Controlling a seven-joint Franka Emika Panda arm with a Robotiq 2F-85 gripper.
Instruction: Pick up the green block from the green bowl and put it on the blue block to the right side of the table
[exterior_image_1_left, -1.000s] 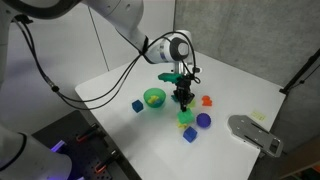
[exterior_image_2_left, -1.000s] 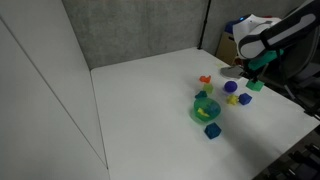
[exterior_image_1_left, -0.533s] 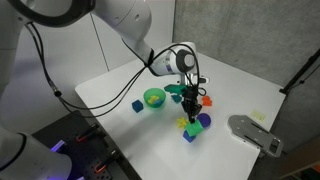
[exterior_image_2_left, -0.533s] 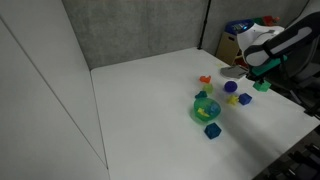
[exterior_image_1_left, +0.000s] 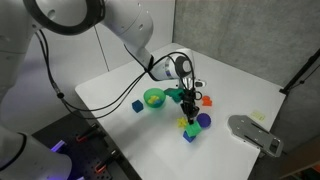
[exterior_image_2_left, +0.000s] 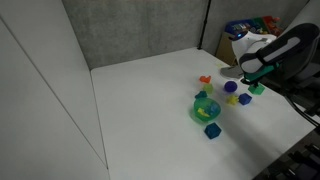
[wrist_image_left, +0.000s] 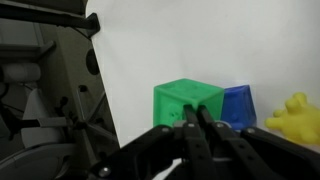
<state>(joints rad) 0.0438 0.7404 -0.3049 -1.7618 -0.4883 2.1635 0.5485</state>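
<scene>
In the wrist view my gripper (wrist_image_left: 195, 118) has its two fingers pressed together. Their tips are right in front of the green block (wrist_image_left: 188, 100), which is in the air above the white table (wrist_image_left: 150, 50). The blue block (wrist_image_left: 240, 105) sits just right of the green block, lower down. In both exterior views the gripper (exterior_image_1_left: 187, 102) (exterior_image_2_left: 252, 80) hangs low over the cluster of blocks, right of the green bowl (exterior_image_1_left: 154, 97) (exterior_image_2_left: 205, 109). The green block also shows under the gripper in an exterior view (exterior_image_2_left: 256, 89).
A yellow-green block (exterior_image_1_left: 186, 123), a purple ball (exterior_image_1_left: 204, 120) and an orange piece (exterior_image_1_left: 207, 100) crowd around the gripper. Another blue cube (exterior_image_1_left: 138, 105) lies left of the bowl. A yellow object (wrist_image_left: 295, 115) sits right of the blue block. A grey device (exterior_image_1_left: 255, 132) lies on the table's right edge.
The gripper has come down toward the table over the cluster of blocks and shifted slightly. The bowl and the other blocks have not moved.
</scene>
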